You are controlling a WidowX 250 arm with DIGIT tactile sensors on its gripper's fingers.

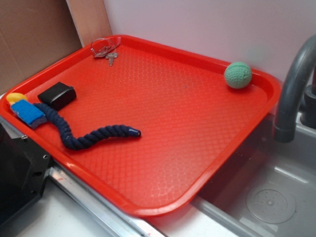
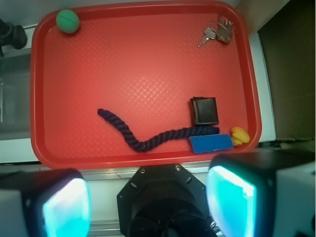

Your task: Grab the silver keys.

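The silver keys [image 1: 105,50] lie on a thin wire ring in the far left corner of the red tray [image 1: 163,205]. From the wrist view the keys [image 2: 217,33] sit in the tray's [image 2: 148,159] top right corner. My gripper [image 2: 148,200] hangs high above the near edge of the tray, over the robot's black base, far from the keys. Its two cyan-lit fingers [image 2: 65,207] stand wide apart with nothing between them. The exterior view does not show the gripper.
On the tray lie a green ball [image 1: 238,74], a black box [image 1: 57,95], a dark blue rope [image 1: 89,136], a blue sponge and a small yellow toy. A grey faucet [image 1: 291,89] and sink [image 1: 269,202] stand to the right.
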